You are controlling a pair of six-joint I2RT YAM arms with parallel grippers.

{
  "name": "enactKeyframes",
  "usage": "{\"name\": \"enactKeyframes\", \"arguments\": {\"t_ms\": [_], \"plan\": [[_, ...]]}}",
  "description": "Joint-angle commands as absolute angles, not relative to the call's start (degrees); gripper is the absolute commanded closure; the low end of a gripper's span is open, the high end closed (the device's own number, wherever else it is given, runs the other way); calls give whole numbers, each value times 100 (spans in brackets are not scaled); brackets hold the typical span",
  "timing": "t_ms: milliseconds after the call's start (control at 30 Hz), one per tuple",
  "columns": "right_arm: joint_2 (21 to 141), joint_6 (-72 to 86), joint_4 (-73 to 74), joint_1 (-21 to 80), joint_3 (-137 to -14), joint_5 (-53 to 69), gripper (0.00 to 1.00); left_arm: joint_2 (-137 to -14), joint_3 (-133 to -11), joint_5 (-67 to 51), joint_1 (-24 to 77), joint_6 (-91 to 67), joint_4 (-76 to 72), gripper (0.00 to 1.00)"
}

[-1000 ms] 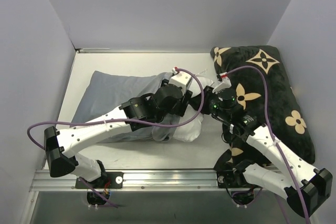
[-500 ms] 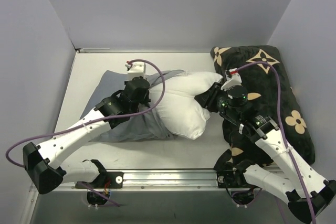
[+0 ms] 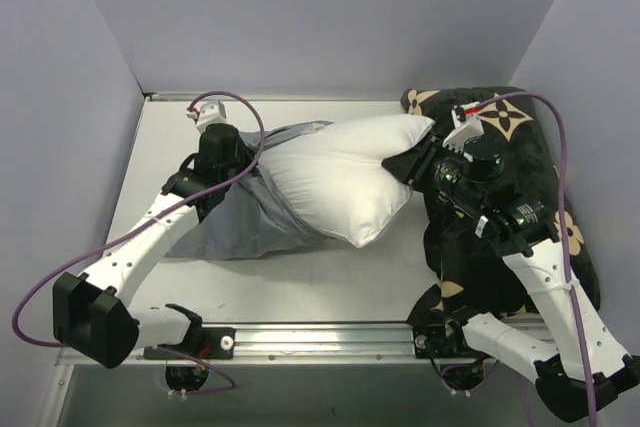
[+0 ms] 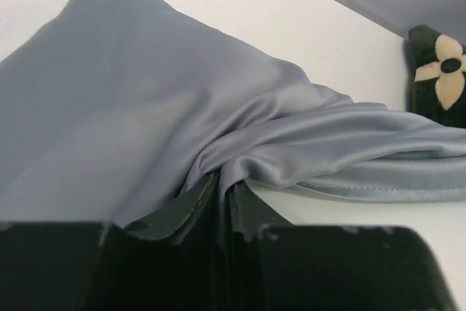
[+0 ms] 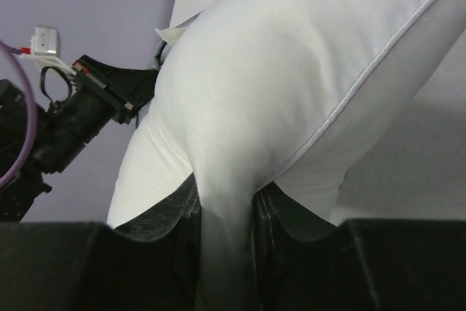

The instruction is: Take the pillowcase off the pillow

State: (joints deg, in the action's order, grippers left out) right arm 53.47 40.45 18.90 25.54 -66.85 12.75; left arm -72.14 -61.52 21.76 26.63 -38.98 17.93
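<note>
Right tool [image 5: 226, 207] pinching plump white pillow [image 3: 340, 182], wrinkled blue-grey pillowcase [image 3: 235, 222]

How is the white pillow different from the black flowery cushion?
The pillow is plain white; the cushion is black with beige flowers. The pillow's left end sits inside the blue-grey pillowcase; the cushion has no such sleeve around it. The right gripper pinches the pillow; no gripper holds the cushion. Both look soft and plump.

1. The left end effector [image 4: 222, 183], pinching the pillowcase [image 3: 235, 222], has been drawn from the centre toward 10 o'clock.
2. Most of the pillow [image 3: 340, 182] has been bared.
3. The right end effector [image 5: 224, 198], gripping the pillow, has been carried toward 2 o'clock.
</note>
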Motion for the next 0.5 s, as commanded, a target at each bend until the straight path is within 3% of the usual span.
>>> {"name": "enactKeyframes", "arguments": {"t_ms": [0,33,67,133,167,267,300,467], "plan": [[5308,3850,1317,2215,-8128,949,100,-7628,-6354,2595,1443,-3779,2180,77],[5430,3797,1379,2189,-8347,984,100,-7638,-6398,2549,1441,-3727,2119,73],[5719,3797,1449,2180,-8602,1045,100,-7655,-6477,2375,1441,-3500,2031,58],[6019,3849,1538,2180,-9121,1344,100,-7550,-6548,1691,1624,-3236,1603,47],[6273,3884,1529,2180,-9227,1406,100,-7445,-6513,1635,1774,-3060,1487,34],[6634,3893,1547,2171,-9492,1520,100,-7102,-6539,1329,2126,-2744,1336,23],[6697,3894,1556,2180,-9536,1521,100,-6919,-6556,1327,2188,-2707,1379,3],[7162,3920,1661,2180,-9913,1485,100,-5820,-5935,1573,2925,-2487,1169,2]]}}
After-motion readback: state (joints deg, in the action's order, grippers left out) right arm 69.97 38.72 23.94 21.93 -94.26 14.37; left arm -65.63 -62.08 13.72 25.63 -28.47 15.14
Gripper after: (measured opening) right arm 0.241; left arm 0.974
